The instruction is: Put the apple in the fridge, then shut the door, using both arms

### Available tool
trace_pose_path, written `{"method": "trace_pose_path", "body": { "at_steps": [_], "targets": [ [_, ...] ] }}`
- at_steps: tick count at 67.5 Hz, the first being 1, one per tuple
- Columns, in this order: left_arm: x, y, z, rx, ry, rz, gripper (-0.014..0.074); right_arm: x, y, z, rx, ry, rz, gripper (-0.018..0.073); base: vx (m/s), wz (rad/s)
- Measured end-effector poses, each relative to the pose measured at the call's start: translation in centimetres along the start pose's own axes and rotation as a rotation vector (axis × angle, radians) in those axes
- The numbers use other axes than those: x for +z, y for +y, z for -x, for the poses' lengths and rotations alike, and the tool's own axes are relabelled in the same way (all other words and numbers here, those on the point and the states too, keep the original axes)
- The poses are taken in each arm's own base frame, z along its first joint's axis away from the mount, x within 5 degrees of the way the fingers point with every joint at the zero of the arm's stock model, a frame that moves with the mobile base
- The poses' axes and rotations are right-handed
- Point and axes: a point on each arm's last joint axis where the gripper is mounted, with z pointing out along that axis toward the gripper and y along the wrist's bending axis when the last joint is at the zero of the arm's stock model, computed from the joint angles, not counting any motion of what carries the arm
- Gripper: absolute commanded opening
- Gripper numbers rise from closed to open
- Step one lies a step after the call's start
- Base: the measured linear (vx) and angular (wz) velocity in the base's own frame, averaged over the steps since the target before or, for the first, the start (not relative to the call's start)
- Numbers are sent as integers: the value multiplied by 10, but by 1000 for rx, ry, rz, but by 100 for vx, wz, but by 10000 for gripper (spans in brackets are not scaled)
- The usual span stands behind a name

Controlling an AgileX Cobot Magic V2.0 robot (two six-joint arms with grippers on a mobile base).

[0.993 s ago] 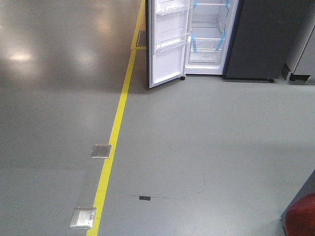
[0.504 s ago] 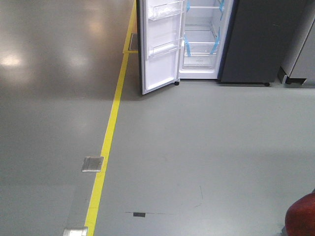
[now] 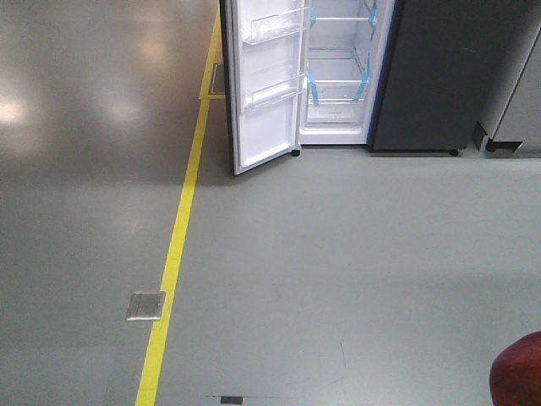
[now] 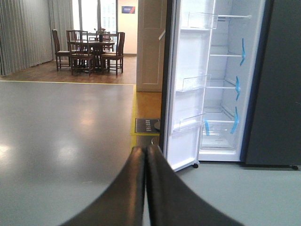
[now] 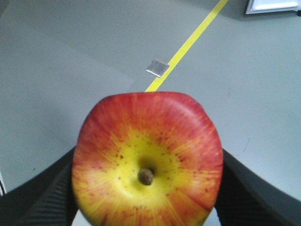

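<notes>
Grey glossy floor across the front view, split by a yellow painted floor line from 6 toward 11 o'clock. Beside that line at 8 o'clock, a small square metal floor plate. At 12 o'clock, the tall dark grey fridge, white inside, with clear shelves and blue tape strips. Swung wide on its 9 o'clock side, the tall narrow door, white inner face and clear plastic bins turned toward the camera. At 2 o'clock, just beside the fridge, part of a pale grey cabinet. At 5 o'clock, cut by the frame edge, a blurred red shape, too soft to name.

From the left wrist: black curved fingers of the left arm rising from 6 o'clock, pressed together along their length, gripping nothing. Beyond them at 2 o'clock, fridge and open door, well apart from the fingers. Far off at 10 o'clock, a dark wooden dining table with chairs; grey curtains at 9 o'clock.

From the right wrist: small round apple, red with yellow streaks, stem and dimple toward the lens, filling the centre down to 6 o'clock. Clamped between the black ribbed fingers of the right arm, seen at 8 and 4 o'clock, touching both sides of the fruit. Held above the floor, not inside the fridge.
</notes>
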Motion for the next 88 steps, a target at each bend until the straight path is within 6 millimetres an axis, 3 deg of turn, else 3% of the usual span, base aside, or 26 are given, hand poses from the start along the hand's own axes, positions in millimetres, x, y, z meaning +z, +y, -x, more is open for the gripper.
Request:
{"method": "trace_pose_path", "body": {
  "at_steps": [88],
  "targets": [
    [0,0,0,0,0,0,-6,0,0,0,0,0,0,197,17,1]
  ]
}}
